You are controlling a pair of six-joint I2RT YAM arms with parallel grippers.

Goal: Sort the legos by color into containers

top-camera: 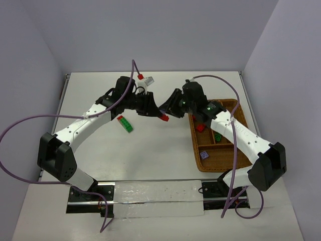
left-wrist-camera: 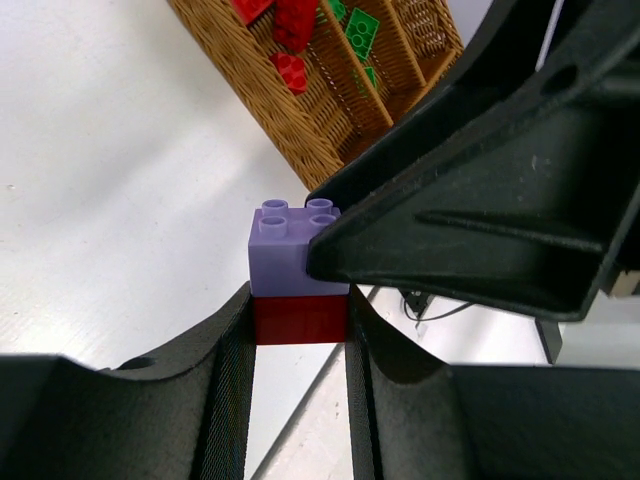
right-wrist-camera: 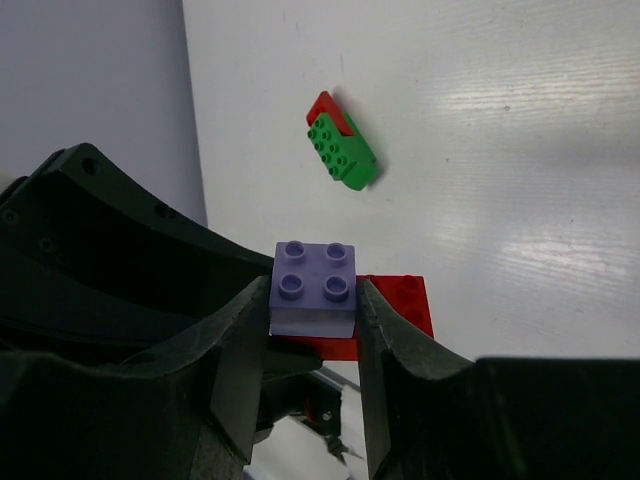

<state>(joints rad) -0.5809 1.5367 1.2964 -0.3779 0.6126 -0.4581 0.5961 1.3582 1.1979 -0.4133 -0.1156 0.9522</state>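
Backdrop: pale lavender walls (top-camera: 150, 30) on three sides of a white bench (top-camera: 150, 160).
Loose on bench: one green brick (right-wrist-camera: 342, 152) stacked on a red one lies left of centre, well apart from the tray.
Tray: brown wicker tray (top-camera: 220, 163) on the right side of the bench, with inner partitions. Red legos (top-camera: 200, 127) are in the far compartment, green legos (top-camera: 218, 137) in the next one, and one purple-and-white lego (top-camera: 204, 155) in a near one.
In the way: the right arm (top-camera: 241, 135) reaches across the tray in the top view and hides part of it. Purple cables (top-camera: 20, 125) loop off both arms.
Arm pose: both arms are stretched inward and meet mid-bench, fingertips facing each other above the surface.
Left hand (left-wrist-camera: 300, 330): clenched on the red brick (left-wrist-camera: 300, 320), one finger flush on each side.
Stack: the purple brick (left-wrist-camera: 280, 255) sits studs-up on that red brick, held off the bench and outside the tray.
Right hand (right-wrist-camera: 314, 300): fingers lie against both sides of the purple brick, grasping it above the left hand's fingers.
Lights: a green lamp (top-camera: 207, 107) glows on the right wrist.
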